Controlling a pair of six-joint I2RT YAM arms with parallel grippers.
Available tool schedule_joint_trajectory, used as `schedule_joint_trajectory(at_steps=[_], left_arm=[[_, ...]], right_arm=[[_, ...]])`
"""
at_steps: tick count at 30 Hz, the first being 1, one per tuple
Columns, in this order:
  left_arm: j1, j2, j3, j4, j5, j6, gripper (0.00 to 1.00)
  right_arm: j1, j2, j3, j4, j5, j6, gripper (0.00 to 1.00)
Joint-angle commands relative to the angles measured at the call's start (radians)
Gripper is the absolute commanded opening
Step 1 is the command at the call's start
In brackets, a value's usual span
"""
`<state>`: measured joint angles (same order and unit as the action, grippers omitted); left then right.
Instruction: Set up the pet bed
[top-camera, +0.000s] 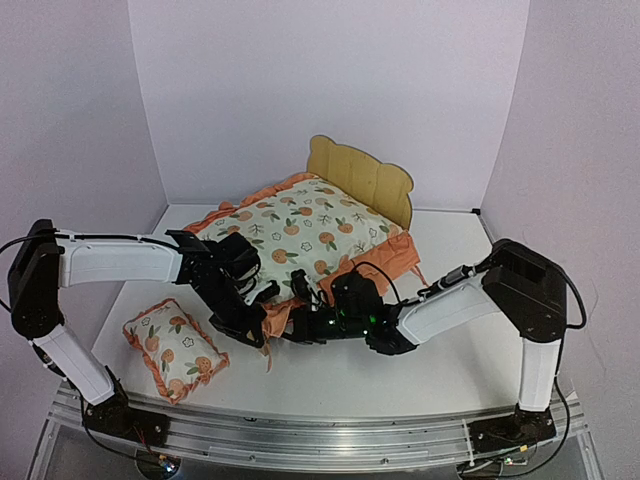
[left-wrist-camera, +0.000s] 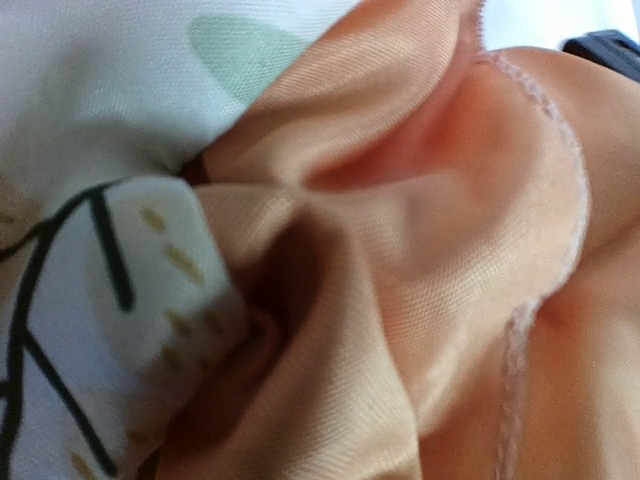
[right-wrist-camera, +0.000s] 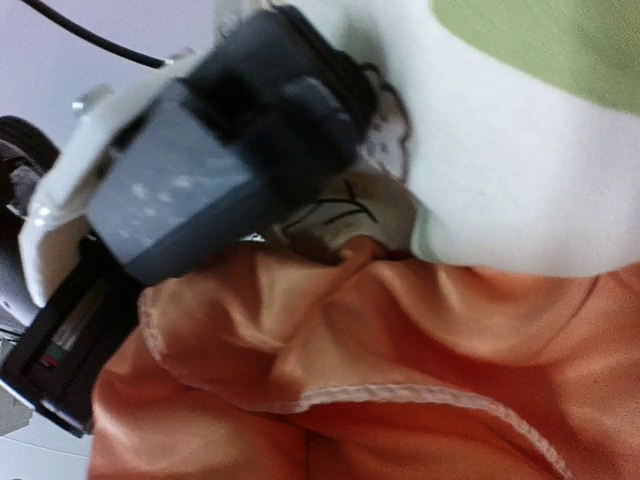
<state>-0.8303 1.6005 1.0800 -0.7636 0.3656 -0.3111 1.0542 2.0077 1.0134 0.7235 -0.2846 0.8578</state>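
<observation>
The white tabletop (top-camera: 455, 255) carries everything, enclosed by pale lilac walls. The large fruit-print mattress cushion with an orange ruffle (top-camera: 300, 228) lies across the middle of the table. It slopes from near the far edge down towards the near edge, and its near corner is bunched and lifted.

The small light plywood pet bed with a scalloped headboard (top-camera: 362, 178) stands under the cushion, near the middle of the far edge. Only its headboard shows, rising upright behind the cushion's far right side. The rest of the frame is covered.

The white left arm (top-camera: 120, 262) reaches in from the left edge, and the white right arm (top-camera: 450, 300) reaches in from the right edge. Both meet at the cushion's near corner.

The small matching fruit-print pillow (top-camera: 175, 350) lies flat by the near left corner of the table, apart from the cushion.

The left gripper (top-camera: 250, 322) is pressed into the ruffle. Its wrist view shows only crumpled orange and white cloth, so I cannot tell how its jaws stand. The right gripper (top-camera: 305, 322) is just beside it at the same corner. Its wrist view is blurred, showing fabric and a dark grey block, and I cannot tell how its jaws stand either.
</observation>
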Motion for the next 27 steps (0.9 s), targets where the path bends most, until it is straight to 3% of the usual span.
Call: schedule_joint_trajectory(at_steps=[1,10,22,27], left_arm=[[0.044,0.02,0.051,0.03,-0.088,-0.004,0.0],[0.052,0.015,0.075,0.017,-0.101,-0.008,0.0],[0.06,0.02,0.071,0.029,-0.106,-0.013,0.0],[0.064,0.02,0.068,0.031,-0.104,-0.013,0.0]], right_arm=[[-0.003,-0.061,0.013,0.057,-0.035,-0.022,0.0],[0.003,-0.054,-0.01,-0.04,0.11,-0.051,0.21],[0.013,0.025,0.077,-0.03,0.056,-0.076,0.3],[0.021,0.053,0.095,-0.027,0.074,-0.098,0.3]])
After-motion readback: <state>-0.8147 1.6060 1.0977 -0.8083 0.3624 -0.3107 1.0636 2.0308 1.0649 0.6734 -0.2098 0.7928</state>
